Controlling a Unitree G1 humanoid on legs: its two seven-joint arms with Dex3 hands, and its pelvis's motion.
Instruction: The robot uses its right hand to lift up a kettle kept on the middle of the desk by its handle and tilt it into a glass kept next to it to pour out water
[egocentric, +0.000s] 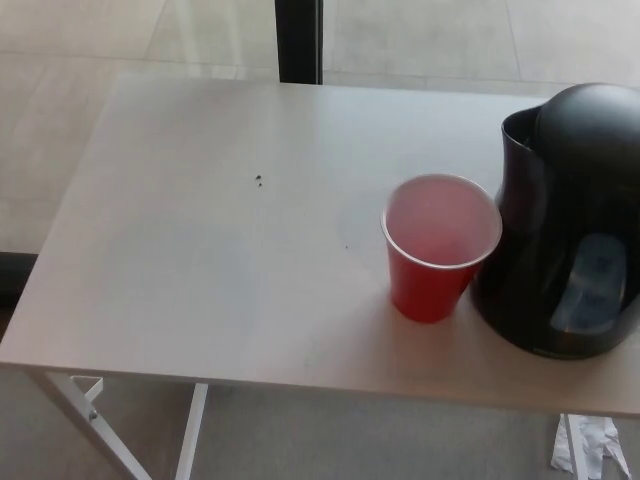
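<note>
Nearest you, the front edge of the white desk (150, 355) runs across the bottom of the head view, with its white legs (80, 410) angling down to the grey floor below. A crumpled white scrap (590, 445) lies on that floor at the lower right, just under the desk's edge.

Look to the right side of the desktop for the task's things. The red cup (437, 250) stands upright with its pale inside showing; you cannot tell from this view whether it holds any liquid. Just beside it, on its right and either touching or almost touching, sits the black kettle (570, 220), upright on the desk, spout turned toward the cup, its translucent water window facing you. Its right side runs out of the picture, so its handle does not show.

Neither of your robot's hands is in sight, left or right, so their state cannot be told.

Farther back, a few small dark specks (259, 181) mark the bare desktop left of centre. Beyond the far edge, a black post (299, 40) stands against pale floor tiles.
</note>
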